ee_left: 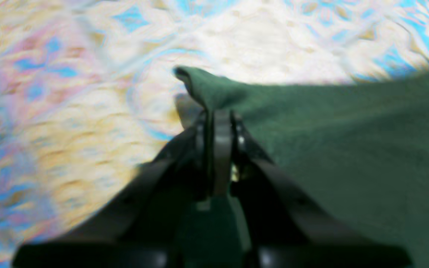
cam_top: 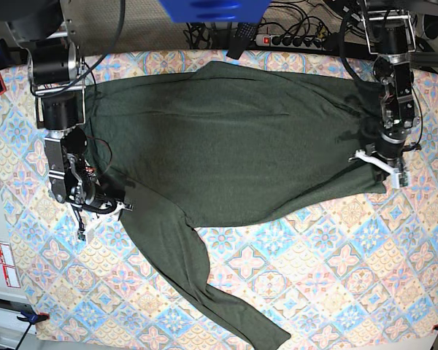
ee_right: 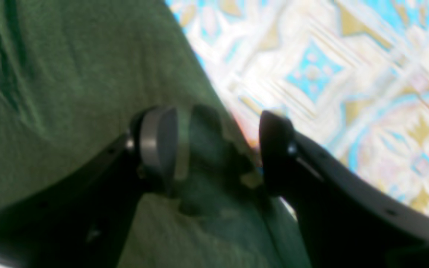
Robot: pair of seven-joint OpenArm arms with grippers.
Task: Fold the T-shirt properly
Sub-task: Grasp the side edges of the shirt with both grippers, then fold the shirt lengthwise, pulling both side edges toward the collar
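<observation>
T-shirt (cam_top: 241,138), soft olive knit, sprawls across the counter's far half over a patterned tablecloth (cam_top: 336,277), one sleeve trailing to the near edge. Left gripper (ee_left: 214,113) pinches a hem corner shut; right gripper (ee_right: 218,149) gapes wide astride the fabric edge.

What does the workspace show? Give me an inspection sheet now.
Surface: patterned tablecloth, blue, cream and pink tiles.
Job's things: T-shirt spread wide, one long sleeve trailing to the near edge.
Clutter: nothing seen.
Grippers: left pincer shut on a T-shirt edge; right pincer open over the T-shirt edge, fabric between its fingers.
Cables: power strip with leads at the near left corner of the table.
Surroundings: blue object at the far edge.
</observation>
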